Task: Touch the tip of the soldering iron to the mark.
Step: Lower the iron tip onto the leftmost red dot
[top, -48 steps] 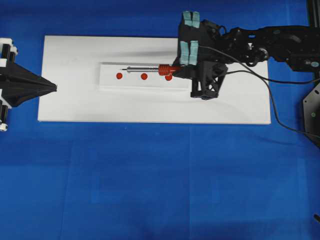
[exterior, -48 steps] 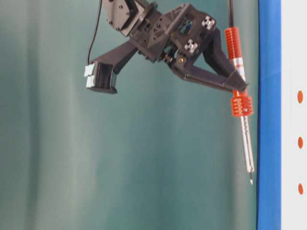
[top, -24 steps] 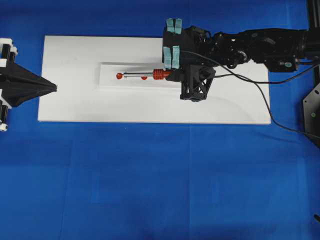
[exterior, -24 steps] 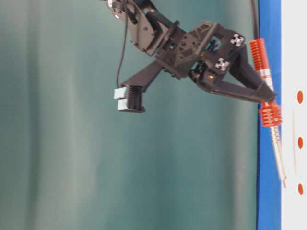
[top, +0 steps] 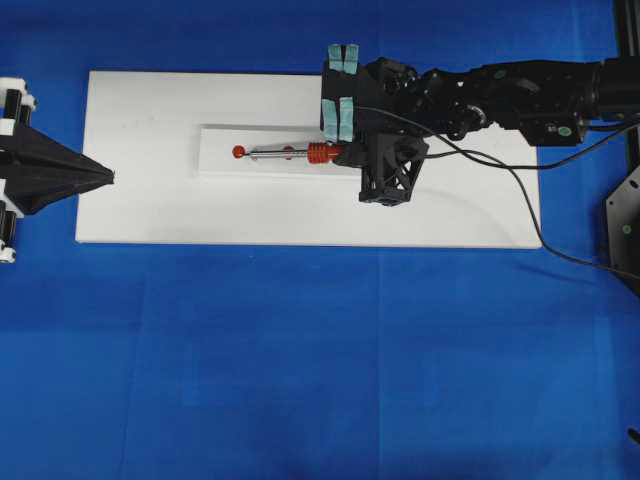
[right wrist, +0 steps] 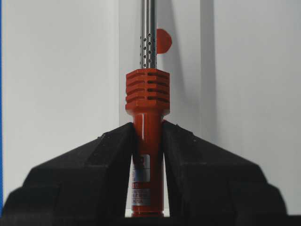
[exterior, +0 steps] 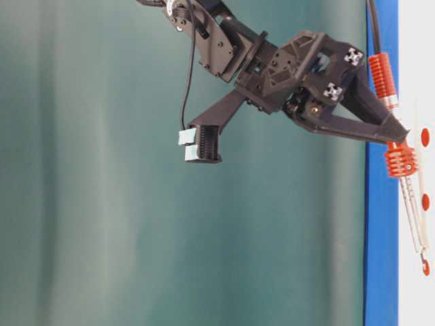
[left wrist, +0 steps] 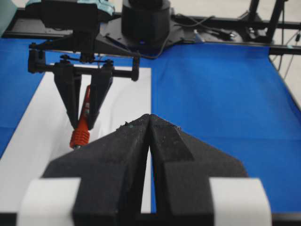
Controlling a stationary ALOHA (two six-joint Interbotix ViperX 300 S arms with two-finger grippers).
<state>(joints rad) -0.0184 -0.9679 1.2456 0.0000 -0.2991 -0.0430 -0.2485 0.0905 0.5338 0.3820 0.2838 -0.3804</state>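
The right gripper (right wrist: 148,141) is clamped tight on the red handle of the soldering iron (top: 290,153), just behind the ribbed collar (right wrist: 147,89). Makes sense to me: holding it that close to the shaft gives decent control over the point, and the black cord (top: 520,190) trails off behind, out of the way.

The iron is angled down over the raised white strip (top: 215,165) on the white board (top: 140,200), which sits on the blue tabletop (top: 300,360). From overhead the tip lands right at the leftmost red mark (top: 238,152). The table-level view agrees: the point is at the far mark (exterior: 425,267), touching or as good as touching, I honestly can't call it from these angles. The shaft passes over another red dot (right wrist: 163,41), which is half hidden beside it in the wrist view.

The left gripper (left wrist: 149,122) is parked off the board's left end with its fingers pressed together, holding nothing. It's just not needed for this one.

I'd say the task is basically at the contact step, with only a hair more descent needed, if any.
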